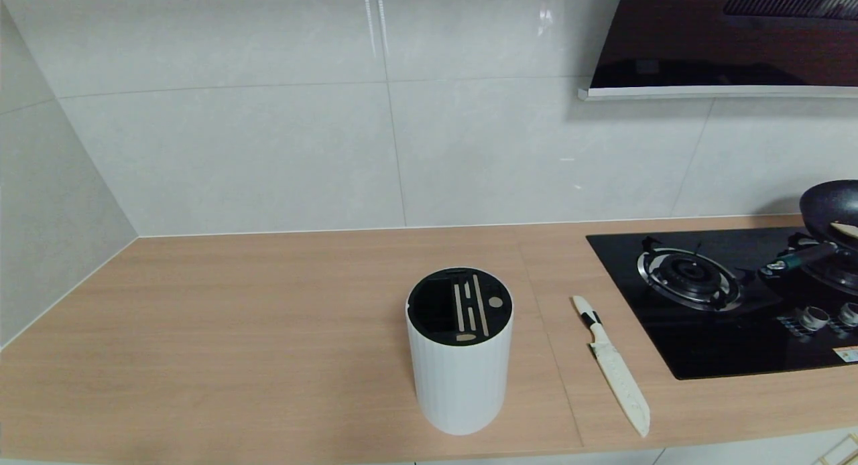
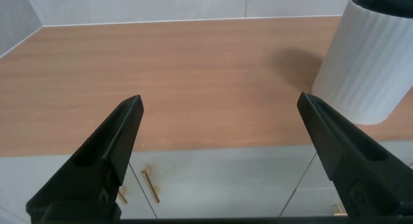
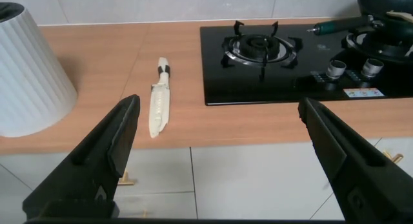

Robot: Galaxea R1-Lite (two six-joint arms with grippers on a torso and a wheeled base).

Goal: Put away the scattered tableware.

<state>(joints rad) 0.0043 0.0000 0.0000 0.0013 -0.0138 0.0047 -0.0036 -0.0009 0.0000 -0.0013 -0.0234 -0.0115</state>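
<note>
- Counter: carries everything.
- Hob: at the right end, with a pan on its far-right burner.
- Holder: upright, mid-counter near the front edge.
- Left gripper and right gripper: off the front edge, jaws spread wide.
- Knife: flat between holder and hob, blade toward the front edge.

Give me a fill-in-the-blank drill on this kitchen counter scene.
1. The knife lies flat between the holder and the ____.
2. The holder stands ____ on the counter.
3. The left gripper and right gripper both have ____ jaws.
Missing words: hob; upright; open.
</note>
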